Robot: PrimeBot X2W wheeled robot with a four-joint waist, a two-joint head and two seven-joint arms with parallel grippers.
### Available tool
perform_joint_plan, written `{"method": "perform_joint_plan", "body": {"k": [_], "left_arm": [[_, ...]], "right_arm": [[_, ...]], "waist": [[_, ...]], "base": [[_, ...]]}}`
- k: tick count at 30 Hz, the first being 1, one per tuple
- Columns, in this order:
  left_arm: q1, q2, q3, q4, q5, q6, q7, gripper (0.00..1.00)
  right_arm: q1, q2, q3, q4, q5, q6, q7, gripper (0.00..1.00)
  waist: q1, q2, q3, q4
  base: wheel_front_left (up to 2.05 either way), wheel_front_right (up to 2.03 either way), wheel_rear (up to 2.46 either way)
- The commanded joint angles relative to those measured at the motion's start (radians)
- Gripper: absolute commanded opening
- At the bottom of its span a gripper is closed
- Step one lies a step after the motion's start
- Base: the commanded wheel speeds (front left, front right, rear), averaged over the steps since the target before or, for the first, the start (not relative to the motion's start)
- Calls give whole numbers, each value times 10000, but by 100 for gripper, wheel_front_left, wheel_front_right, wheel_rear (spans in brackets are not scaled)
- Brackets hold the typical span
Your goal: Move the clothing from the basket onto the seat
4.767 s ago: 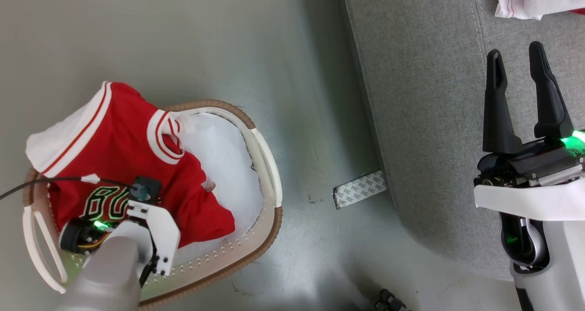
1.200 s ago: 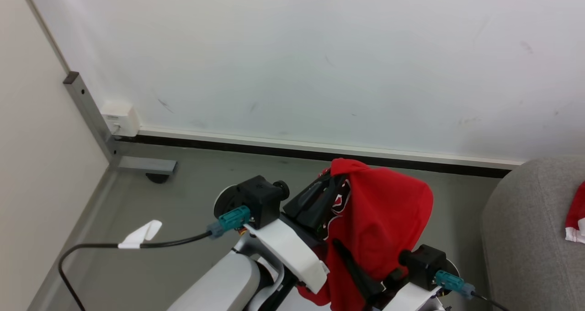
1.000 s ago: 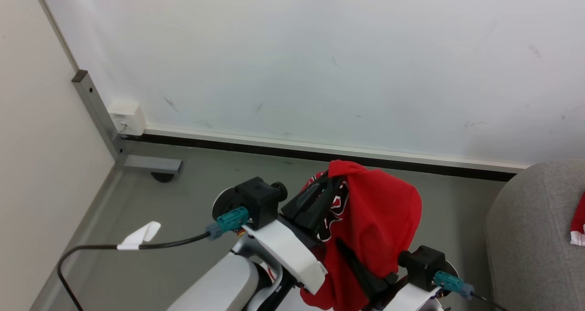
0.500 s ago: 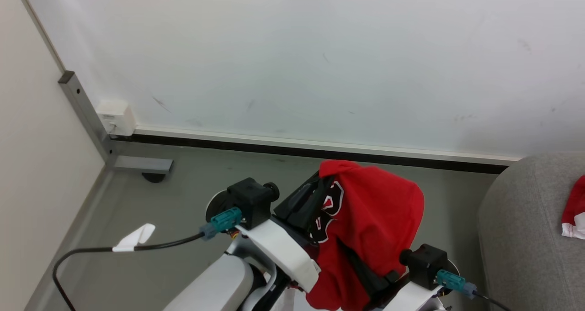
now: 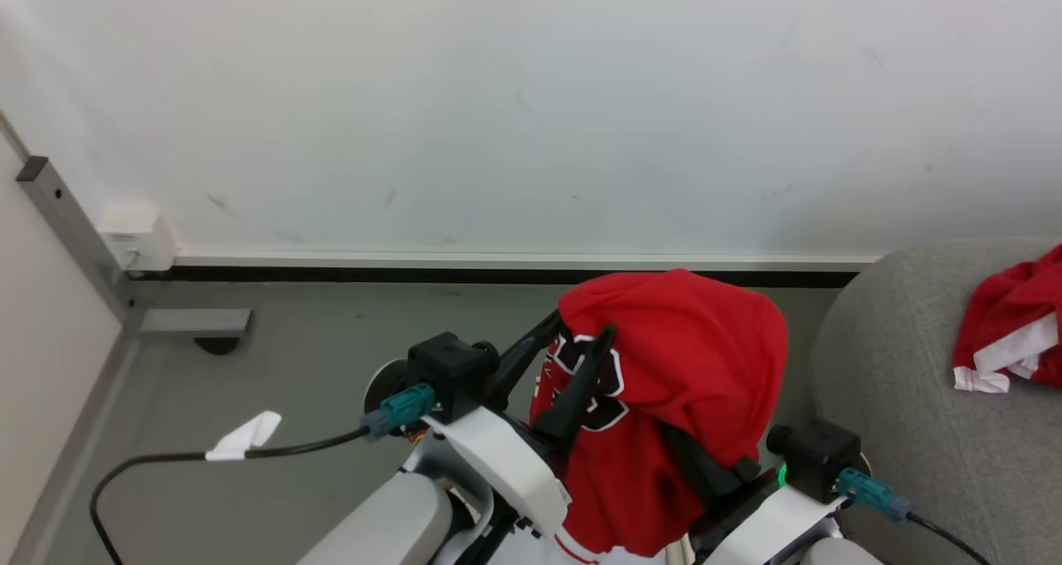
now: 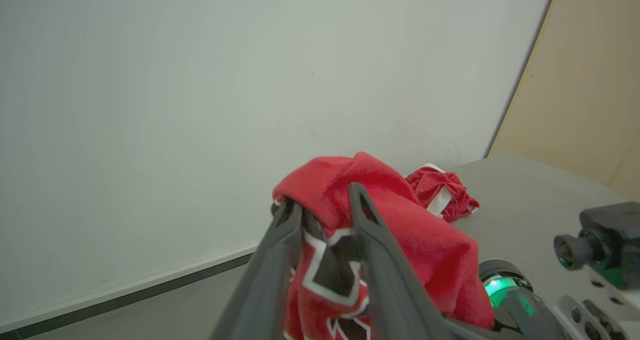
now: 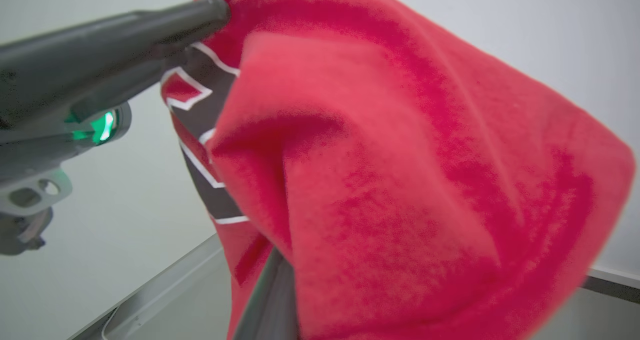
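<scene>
The red jersey [image 5: 689, 357] with black-and-white lettering hangs in the air, draped over both grippers. My left gripper [image 5: 581, 328] is opening on a fold of it, cloth bunched between the fingers [image 6: 321, 197]. A dark right finger [image 5: 701, 470] runs up under the jersey, its tip hidden by cloth; the right wrist view has one finger [image 7: 270, 300] below the red fabric [image 7: 400, 180]. The light-grey seat [image 5: 896, 399] stands at the right with another red and white garment [image 5: 1008, 333] lying on it. A bit of the basket shows at the bottom edge.
A pale wall and a dark baseboard [image 5: 415, 275] run across ahead, over grey floor. A metal post [image 5: 75, 233] with a white box [image 5: 137, 237] stands at the left. A black cable with a white tag [image 5: 241, 436] trails from my left wrist.
Since the oldest frame the jersey has come up out of the basket in my left gripper. In the last second the camera swung right, bringing more of the seat and its garment into view.
</scene>
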Motion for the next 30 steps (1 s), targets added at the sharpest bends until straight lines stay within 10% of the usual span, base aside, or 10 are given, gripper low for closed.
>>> {"method": "perform_joint_plan", "body": {"k": [1, 30], "left_arm": [[195, 24, -56, 13, -42, -11, -20, 100], [485, 664, -142, 228, 661, -172, -1280, 100]], "right_arm": [[82, -172, -277, -173, -148, -22, -3, 0], [539, -968, -3536, -2031, -808, -22, -3, 0]], "waist": [[0, 0, 109, -427], [0, 0, 1287, -5378]], "base": [[0, 0, 0], [0, 0, 0]]}}
